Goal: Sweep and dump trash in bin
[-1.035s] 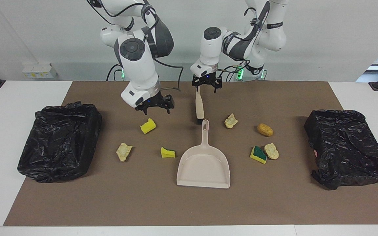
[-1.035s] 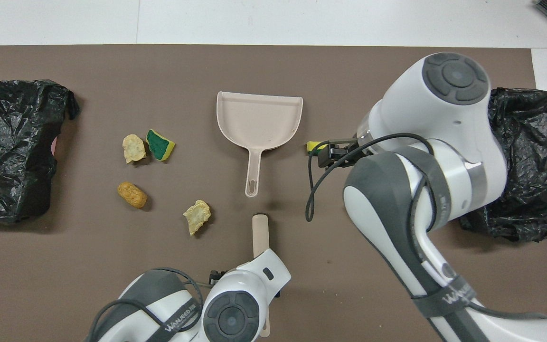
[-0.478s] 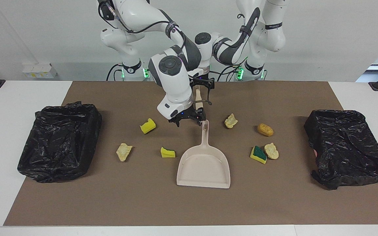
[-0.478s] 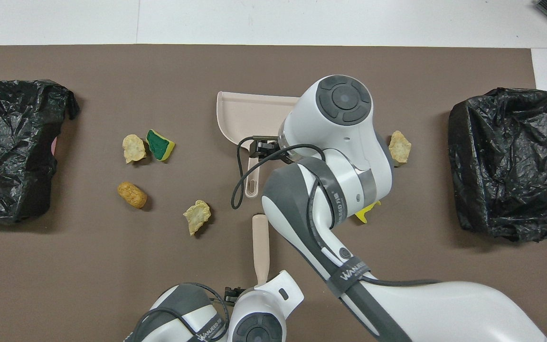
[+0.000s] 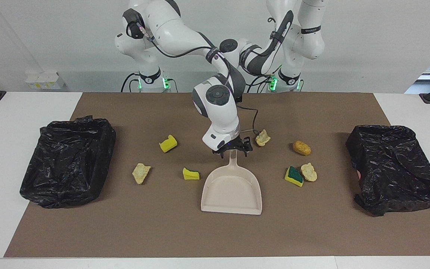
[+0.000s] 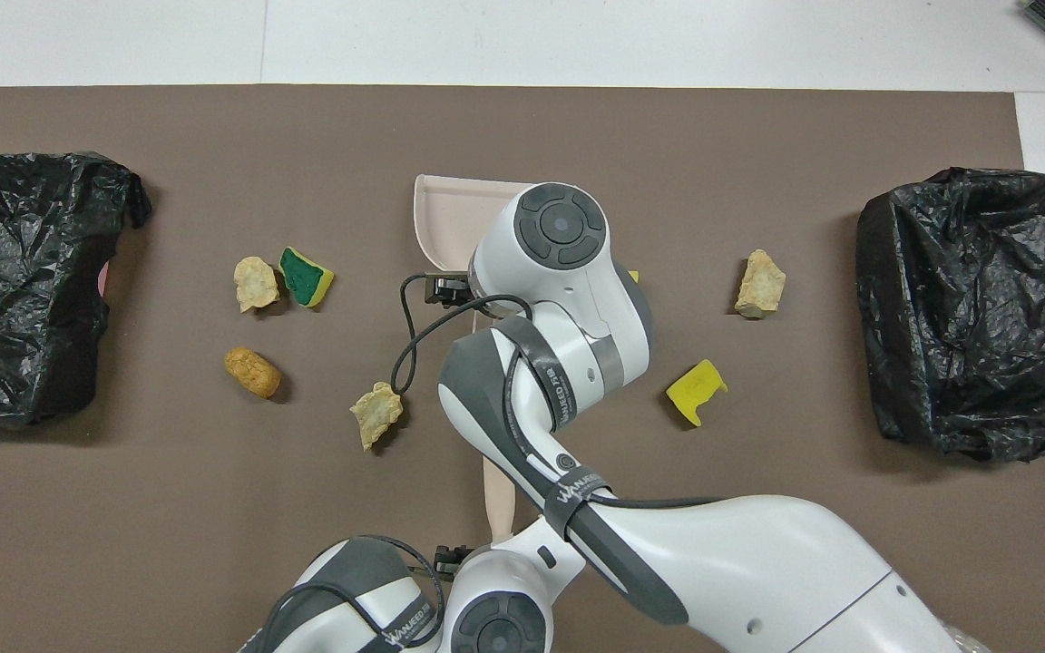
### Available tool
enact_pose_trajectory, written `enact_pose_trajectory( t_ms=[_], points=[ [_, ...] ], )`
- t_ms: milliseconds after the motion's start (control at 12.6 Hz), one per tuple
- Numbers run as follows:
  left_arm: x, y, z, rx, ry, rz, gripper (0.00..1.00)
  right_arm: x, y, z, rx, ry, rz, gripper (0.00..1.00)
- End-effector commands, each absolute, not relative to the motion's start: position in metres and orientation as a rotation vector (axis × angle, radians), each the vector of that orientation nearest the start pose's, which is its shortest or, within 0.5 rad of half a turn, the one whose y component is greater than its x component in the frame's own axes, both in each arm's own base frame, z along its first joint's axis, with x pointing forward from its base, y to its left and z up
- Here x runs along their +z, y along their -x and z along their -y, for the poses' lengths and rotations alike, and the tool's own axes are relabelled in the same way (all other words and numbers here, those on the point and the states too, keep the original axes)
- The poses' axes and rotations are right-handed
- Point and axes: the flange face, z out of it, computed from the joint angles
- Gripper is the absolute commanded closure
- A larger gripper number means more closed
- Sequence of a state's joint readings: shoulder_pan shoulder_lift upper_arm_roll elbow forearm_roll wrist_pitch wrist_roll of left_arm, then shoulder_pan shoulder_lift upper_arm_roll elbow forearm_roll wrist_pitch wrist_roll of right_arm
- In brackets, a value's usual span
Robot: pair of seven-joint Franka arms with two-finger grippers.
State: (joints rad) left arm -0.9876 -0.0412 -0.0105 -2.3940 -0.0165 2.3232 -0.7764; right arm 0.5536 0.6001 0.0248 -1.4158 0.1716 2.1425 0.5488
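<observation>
Right claw (image 5: 233, 149) hovers well above the neck of the dustpan (image 5: 231, 196) handle, jaws spread to either side of it: open, not yet closed on it.

Facing view: seven scraps lie on the brown mat (image 5: 215, 235), none in the pan.
- Toward the right arm's end: a yellow sponge bit (image 5: 168, 143), a notched yellow bit (image 5: 191, 173) and a pale crumb (image 5: 140, 173).
- Toward the left arm's end: a second crumb (image 5: 262, 138), a brown lump (image 5: 301, 148) and a green-topped sponge (image 5: 293, 176) just beside a third crumb (image 5: 308, 172).
- One black-bagged bin (image 5: 67, 160) stands at each end of the table.
- Left claw is hidden here.

Overhead view: left claw (image 6: 486, 549) is at the brush (image 6: 497, 490) handle, nearer the robots than the pan. Whether it grips, I cannot tell. The right arm covers most of the pan.

Handling, my judgement: the scraps look light, some soft, some crumbly, and likely to roll or skid — better swept than pinched. The pan looks stiff and light. Best hold is mid-handle, lip kept flat on the mat.
</observation>
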Motion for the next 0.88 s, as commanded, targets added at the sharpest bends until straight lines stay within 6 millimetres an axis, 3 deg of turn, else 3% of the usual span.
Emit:
enact_pose_trajectory(
  t_ms=[0, 80, 239, 318, 478, 557, 637, 796],
  points=[
    [0.34, -0.261, 0.408, 0.05, 3.113, -0.255, 0.42, 0.364, -0.609, -0.411, -0.042, 2.921, -0.105, 0.01],
    [0.34, -0.261, 0.408, 0.05, 3.114, -0.247, 0.56, 0.366, -0.607, -0.413, -0.056, 2.921, -0.093, 0.27],
    [0.345, -0.262, 0.405, 0.058, 3.108, -0.242, 0.87, 0.362, -0.606, -0.413, -0.053, 2.931, -0.067, 0.41],
    [0.352, -0.268, 0.399, 0.069, 3.102, -0.226, 1.0, 0.357, -0.603, -0.411, -0.039, 2.938, -0.064, 0.53],
    [0.362, -0.273, 0.39, 0.089, 3.079, -0.213, 1.0, 0.35, -0.597, -0.404, -0.012, 2.951, -0.063, 0.58],
    [0.364, -0.28, 0.385, 0.099, 3.068, -0.191, 1.0, 0.347, -0.596, -0.399, 0.012, 2.961, -0.029, 0.72],
    [0.366, -0.29, 0.376, 0.114, 3.05, -0.157, 1.0, 0.349, -0.596, -0.396, 0.014, 2.965, 0.018, 0.79],
    [0.375, -0.308, 0.349, 0.109, 2.988, -0.11, 1.0, 0.351, -0.599, -0.393, 0.009, 2.963, 0.037, 0.79]
  ],
)
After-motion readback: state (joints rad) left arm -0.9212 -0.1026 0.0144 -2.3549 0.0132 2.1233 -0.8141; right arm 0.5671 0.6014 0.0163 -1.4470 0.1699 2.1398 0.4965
